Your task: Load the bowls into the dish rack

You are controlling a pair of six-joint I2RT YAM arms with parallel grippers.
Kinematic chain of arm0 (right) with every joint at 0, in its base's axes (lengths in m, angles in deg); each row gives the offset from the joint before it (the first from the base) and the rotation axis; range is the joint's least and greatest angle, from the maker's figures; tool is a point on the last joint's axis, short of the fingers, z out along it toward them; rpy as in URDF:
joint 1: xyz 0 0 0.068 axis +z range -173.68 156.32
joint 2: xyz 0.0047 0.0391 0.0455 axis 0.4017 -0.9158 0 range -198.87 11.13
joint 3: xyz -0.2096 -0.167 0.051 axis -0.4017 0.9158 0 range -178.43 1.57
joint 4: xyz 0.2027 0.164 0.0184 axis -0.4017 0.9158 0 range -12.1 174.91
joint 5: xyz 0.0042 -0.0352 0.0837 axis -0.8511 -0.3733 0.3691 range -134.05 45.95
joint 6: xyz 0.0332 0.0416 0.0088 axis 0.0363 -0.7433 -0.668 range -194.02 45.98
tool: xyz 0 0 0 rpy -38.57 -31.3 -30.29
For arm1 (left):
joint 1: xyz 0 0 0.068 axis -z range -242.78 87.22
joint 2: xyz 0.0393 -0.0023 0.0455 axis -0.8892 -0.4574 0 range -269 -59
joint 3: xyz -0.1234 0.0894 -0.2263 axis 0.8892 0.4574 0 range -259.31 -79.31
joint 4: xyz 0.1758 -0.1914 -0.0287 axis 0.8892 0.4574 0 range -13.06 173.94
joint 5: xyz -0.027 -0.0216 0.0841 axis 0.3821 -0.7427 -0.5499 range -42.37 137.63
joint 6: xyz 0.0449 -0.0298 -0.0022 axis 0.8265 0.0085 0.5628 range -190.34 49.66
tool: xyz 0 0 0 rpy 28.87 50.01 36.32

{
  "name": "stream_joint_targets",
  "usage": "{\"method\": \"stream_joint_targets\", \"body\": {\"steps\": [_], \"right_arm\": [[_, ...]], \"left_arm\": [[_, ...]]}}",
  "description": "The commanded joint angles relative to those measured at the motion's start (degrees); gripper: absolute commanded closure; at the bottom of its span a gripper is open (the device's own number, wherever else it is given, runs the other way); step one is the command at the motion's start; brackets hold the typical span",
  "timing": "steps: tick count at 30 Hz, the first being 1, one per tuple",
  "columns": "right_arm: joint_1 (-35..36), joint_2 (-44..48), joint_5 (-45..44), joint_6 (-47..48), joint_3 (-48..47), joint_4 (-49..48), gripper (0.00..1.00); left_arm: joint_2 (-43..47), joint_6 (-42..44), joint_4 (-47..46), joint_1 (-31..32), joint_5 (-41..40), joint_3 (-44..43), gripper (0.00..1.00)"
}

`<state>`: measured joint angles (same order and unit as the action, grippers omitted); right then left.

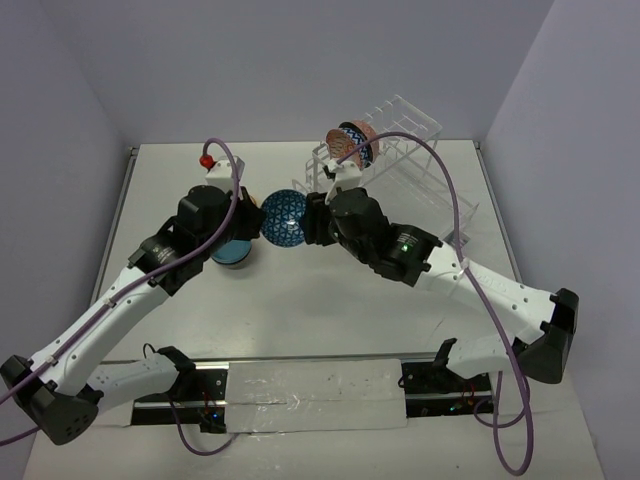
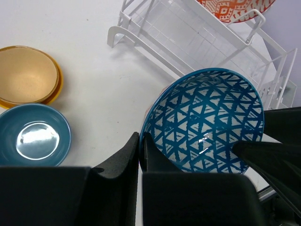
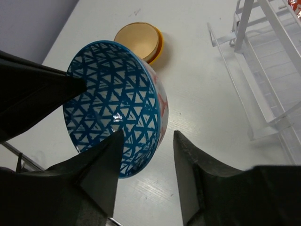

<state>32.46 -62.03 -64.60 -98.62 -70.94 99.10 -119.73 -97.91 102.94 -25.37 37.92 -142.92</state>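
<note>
— Loaded so far?
— Two items: red-patterned round bowl [image 1: 355,142] and bowl with a blue-and-white patterned inside, on edge in the white wire dish rack [image 2: 188,37], beyond my right gripper [image 3: 148,136].
— Outstanding?
— Three. Blue triangle-patterned bowl [image 2: 207,122], in the air, rim clamped in my left gripper [image 2: 141,141]; right gripper spread astride the opposite rim. Plain blue bowl [image 2: 33,134] and orange-yellow bowl [image 2: 28,75], beside my left gripper.
— Surface, room?
— White table [image 1: 330,300]; pale lilac walls [image 1: 300,60].

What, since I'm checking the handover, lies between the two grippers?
The blue triangle-patterned bowl. The top view shows it between the left gripper and right gripper; each wrist view shows its rim inside that gripper.
</note>
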Motion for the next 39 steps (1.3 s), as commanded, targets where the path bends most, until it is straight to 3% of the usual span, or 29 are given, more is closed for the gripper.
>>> {"method": "stream_joint_targets", "body": {"steps": [1, 9, 12, 17, 19, 20, 22, 23, 27, 29, 32, 36, 39], "right_arm": [[0.7, -0.7, -3.0, -1.6, -3.9, 0.9, 0.48], [0.8, -3.3, -5.9, -1.7, -6.7, 3.2, 0.68], [0.8, -3.7, -6.2, -1.6, -7.4, 3.9, 0.84], [1.0, -4.4, -7.7, -1.3, -8.7, 5.5, 1.00], [0.9, -4.4, -8.7, -0.8, -9.1, 6.1, 1.00], [0.9, -4.4, -9.1, -0.6, -9.6, 6.6, 1.00], [1.0, -4.2, -10.7, 0.2, -10.2, 7.5, 1.00], [1.0, -4.0, -11.4, 0.4, -10.5, 8.5, 1.00], [0.9, -1.7, -14.9, 3.5, -10.3, 10.0, 1.00], [1.0, -0.7, -18.7, 4.7, -10.2, 11.7, 1.00], [0.7, 1.6, -23.7, 8.8, -10.7, 13.5, 1.00], [-0.9, 3.7, -30.1, 18.5, -14.4, 14.0, 1.00], [-3.3, 3.6, -37.0, 28.5, -17.5, 11.0, 1.00]], "left_arm": [[2.0, 1.3, -4.1, 0.6, 2.2, -0.5, 1.00], [2.7, 1.7, -4.0, 1.4, 2.4, -0.7, 1.00], [3.2, 1.7, -3.9, 1.8, 2.9, -0.7, 1.00], [3.9, 1.9, -3.9, 2.1, 3.7, -1.2, 0.98], [4.0, 1.9, -3.9, 2.1, 4.6, -1.2, 0.90], [4.1, 1.9, -4.1, 2.1, 4.9, -1.2, 0.76], [4.7, 1.6, -4.5, 2.1, 5.3, -1.1, 0.58], [4.9, 1.5, -4.5, 2.1, 5.2, -1.2, 0.39], [5.4, -0.5, -3.7, 2.1, 2.7, -1.7, 0.10], [5.1, -1.5, -2.5, 2.0, -0.5, -2.3, 0.02], [4.9, -1.9, -1.7, 0.8, -1.8, -2.3, 0.01], [4.5, -1.9, -3.8, -5.9, 9.0, -0.2, 0.01], [2.8, -3.1, -2.1, -15.3, 14.4, 0.7, 0.01]]}}
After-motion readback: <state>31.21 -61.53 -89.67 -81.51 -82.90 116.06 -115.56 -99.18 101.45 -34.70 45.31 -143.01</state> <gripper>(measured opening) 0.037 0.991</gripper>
